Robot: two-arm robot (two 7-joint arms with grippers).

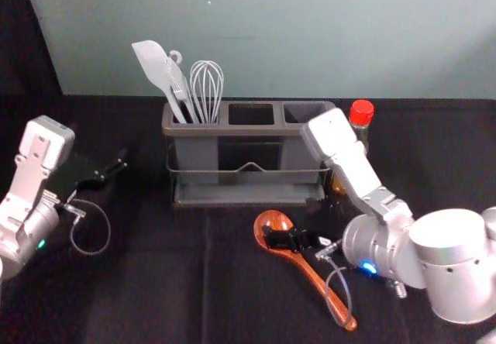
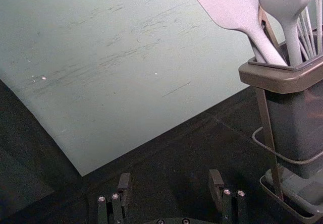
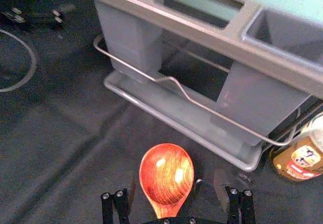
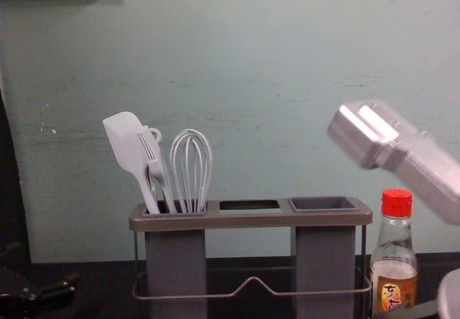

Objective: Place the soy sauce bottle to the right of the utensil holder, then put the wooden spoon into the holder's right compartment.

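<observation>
The wooden spoon [image 1: 311, 276] lies on the black cloth before the utensil holder [image 1: 248, 130], its bowl toward the holder. My right gripper [image 1: 288, 239] is low at the spoon's bowl; in the right wrist view the right gripper [image 3: 176, 196] is open, with the spoon [image 3: 166, 176] lying between its fingers. Upright at the holder's right side stands the soy sauce bottle [image 4: 395, 261], red-capped, partly behind my right arm in the head view. The holder's right compartment [image 4: 323, 204] holds nothing visible. My left gripper [image 1: 116, 170] is parked left of the holder; the left gripper [image 2: 171, 188] is open.
A spatula [image 4: 126, 143], a fork-like utensil and a whisk [image 4: 191, 168] stand in the holder's left compartment. The wall [image 1: 310, 34] rises behind the holder. A cable [image 1: 108, 232] loops below my left gripper.
</observation>
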